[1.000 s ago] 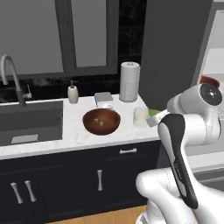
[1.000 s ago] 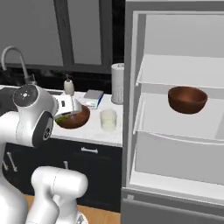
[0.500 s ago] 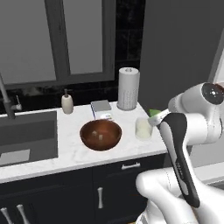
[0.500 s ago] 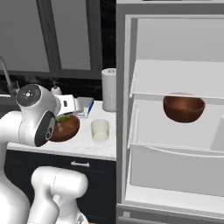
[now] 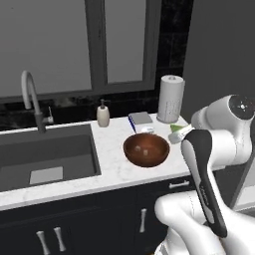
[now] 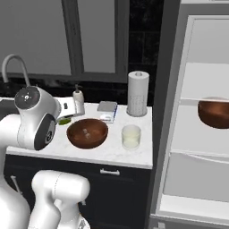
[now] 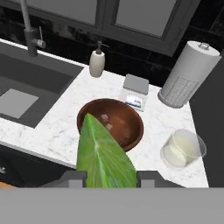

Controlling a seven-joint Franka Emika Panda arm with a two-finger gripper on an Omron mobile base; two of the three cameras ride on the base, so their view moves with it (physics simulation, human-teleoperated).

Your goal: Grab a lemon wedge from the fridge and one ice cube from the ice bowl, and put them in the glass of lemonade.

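A: Showing what surface?
B: White marble counter [image 7: 57,131], black backsplash, sink [image 5: 45,159]; ice bowl [image 7: 111,122] beside glass of lemonade [image 7: 181,148].
A: Gripper [image 7: 109,178]?
B: Pinching lemon wedge [image 7: 103,157] above bowl.

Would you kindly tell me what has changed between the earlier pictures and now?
The base has driven, so both base views shifted; the counter's things themselves did not move. The gripper stays closed on the lemon wedge. The ice bowl, the glass of lemonade and the open fridge are unchanged.
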